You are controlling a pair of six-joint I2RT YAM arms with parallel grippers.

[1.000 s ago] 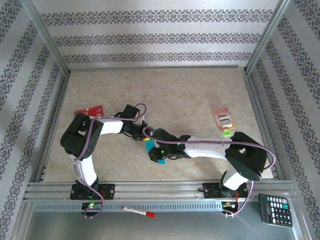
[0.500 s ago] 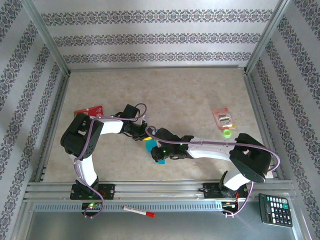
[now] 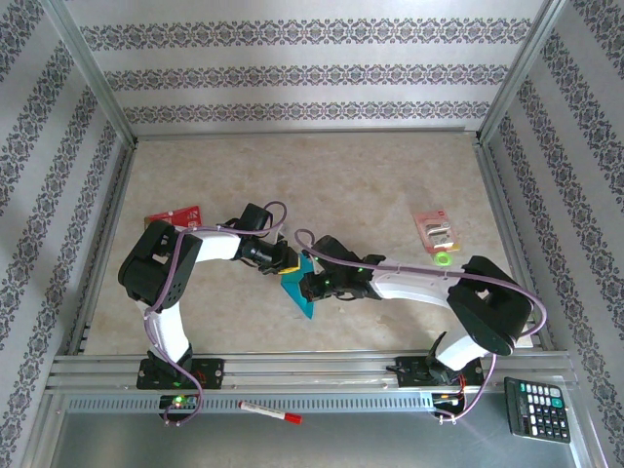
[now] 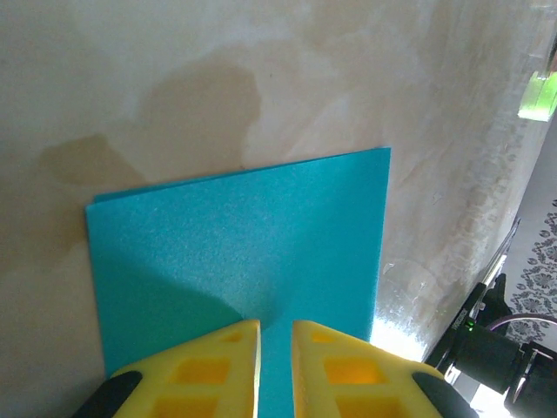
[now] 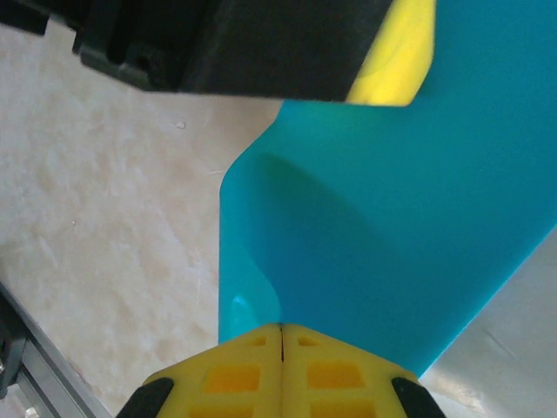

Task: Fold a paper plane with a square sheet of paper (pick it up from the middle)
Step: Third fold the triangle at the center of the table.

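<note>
The square sheet of paper (image 3: 304,300) is teal and sits between the two grippers at the table's middle front. My right gripper (image 3: 308,285) is shut on its near edge. In the right wrist view the sheet (image 5: 392,218) rises off the table and bows in a curve out of the closed right gripper (image 5: 280,329). My left gripper (image 3: 283,263) stands on the sheet's far side. Its yellow fingers (image 4: 218,366) are slightly parted, tips down on the flat sheet (image 4: 244,252), and the left gripper (image 4: 275,335) shows teal through the gap. One left finger (image 5: 400,52) touches the sheet's top.
A red-and-white card (image 3: 174,215) lies at the left. A small packet (image 3: 436,230) and a green ring (image 3: 442,259) lie at the right. A calculator (image 3: 538,408) and a red marker (image 3: 270,413) rest on the front rail, outside the table.
The right gripper has closed on the sheet's edge and moved back toward the left gripper, lifting and bowing the paper. The left gripper has stayed in place.
</note>
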